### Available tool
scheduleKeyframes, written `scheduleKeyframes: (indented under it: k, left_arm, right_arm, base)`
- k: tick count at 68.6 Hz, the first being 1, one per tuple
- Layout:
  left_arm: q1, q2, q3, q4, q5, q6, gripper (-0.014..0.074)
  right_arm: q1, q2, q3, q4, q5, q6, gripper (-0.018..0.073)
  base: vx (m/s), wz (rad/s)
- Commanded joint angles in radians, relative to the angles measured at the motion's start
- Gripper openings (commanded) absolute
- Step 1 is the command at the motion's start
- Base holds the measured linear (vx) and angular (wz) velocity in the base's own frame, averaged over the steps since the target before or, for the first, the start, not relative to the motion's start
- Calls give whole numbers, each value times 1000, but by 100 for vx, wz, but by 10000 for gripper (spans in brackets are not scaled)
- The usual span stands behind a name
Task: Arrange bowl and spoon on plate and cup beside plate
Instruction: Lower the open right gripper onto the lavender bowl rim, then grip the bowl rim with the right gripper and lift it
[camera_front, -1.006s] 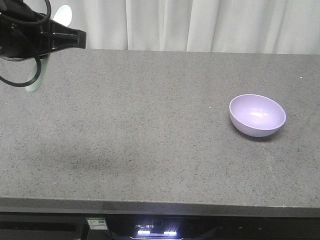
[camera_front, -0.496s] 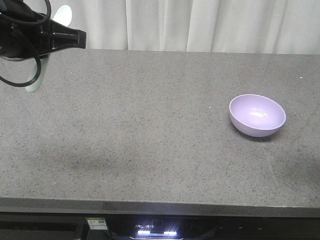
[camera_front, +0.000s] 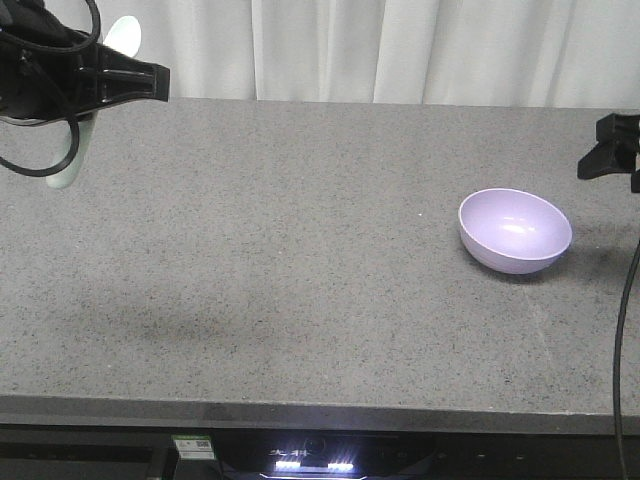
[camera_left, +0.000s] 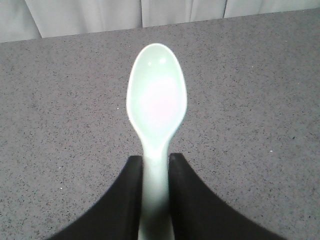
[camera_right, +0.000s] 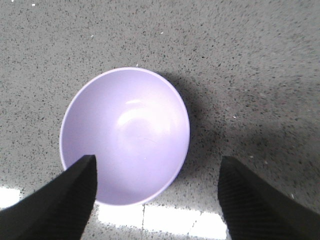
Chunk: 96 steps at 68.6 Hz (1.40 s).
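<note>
Across the front-facing view, a grey speckled countertop (camera_front: 300, 250) fills most of the picture, with a white curtain (camera_front: 400, 50) hanging behind it. At the upper left, the black left gripper (camera_front: 150, 80) hangs above the counter's far corner, clenched on the spoon (camera_front: 80, 155). The spoon's pale scoop shows above the gripper and its handle end shows below, clear of the surface. Well apart from it, on the right side of the counter, the bowl (camera_front: 515, 230) sits upright and holds nothing. Just beyond the bowl, at the right edge, part of the black right gripper (camera_front: 612, 145) comes into view, raised above the counter, with a thin black cable (camera_front: 625, 350) trailing down the edge

From the left wrist view, the left gripper (camera_left: 154, 165) grasps the spoon (camera_left: 156, 100) by its handle. Two black fingers (camera_left: 125, 200) press the handle from either side. The oval scoop points away from the camera, hollow side up, over bare grey counter, with the curtain along the top

From the right wrist view, the right gripper (camera_right: 156, 162) hangs over the bowl (camera_right: 125, 135) with its jaws spread wide and holding nothing. One black finger (camera_right: 60, 200) overlaps the bowl's near rim at the lower left, and the other stands off to the right, over bare counter. Whether the finger touches the rim cannot be told. The bowl rests on the counter, casting a shadow to its right
</note>
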Motion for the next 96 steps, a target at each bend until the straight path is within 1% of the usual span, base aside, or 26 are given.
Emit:
scheduleKeyframes:
  k: [1, 25, 32, 48, 55, 60, 65, 74, 81, 82, 90, 96]
  left_arm:
    - [1, -29, -20, 31, -45, -2, -7]
    - [1, -29, -20, 31, -37, -2, -7]
    - [1, -29, -20, 31, -35, -2, -7]
    - [1, -29, -20, 31, -31, -2, -7]
    - [1, -29, -20, 31, -25, -2, -7]
    - [1, -29, -20, 31, -23, -2, -7]
    - [1, -29, -20, 31, -23, -2, -7]
    - [1, -29, -20, 31, -22, -2, -7]
    - [1, -29, -20, 31, -21, -2, -7]
    - [1, -29, -20, 31, -21, -2, -7]
    - [1, -29, -20, 31, -21, -2, -7]
    - [1, -29, -20, 31, -21, -2, -7]
  right_arm:
    - [-6, -13, -39, 65, -32, -39, 491]
    - [-4, 117, -39, 69, -65, -57, 491]
    - [6, 156, -39, 68, -77, -61, 491]
    - [73, 220, -39, 73, -113, -75, 491]
    - [100, 233, -39, 48, -132, -65, 480]
    - [112, 233, -40, 10, -149, -26, 442]
    - [119, 232, -50, -32, -153, 7, 371]
    - [119, 232, -52, -73, -154, 12, 171]
    - [119, 228, -52, -79, -155, 11, -2]
    - [119, 226, -52, -79, -158, 10, -16]
    - [118, 197, -54, -80, -187, 9, -6]
    - [115, 160, -90, -79, -181, 7, -4]
  base:
    - [0, 0]
    - [0, 0]
    - [0, 0]
    - [0, 0]
    - [0, 0]
    - [0, 0]
    - [0, 0]
    - [0, 0]
    - [0, 0]
    - [0, 0]
    - [0, 0]
    - [0, 0]
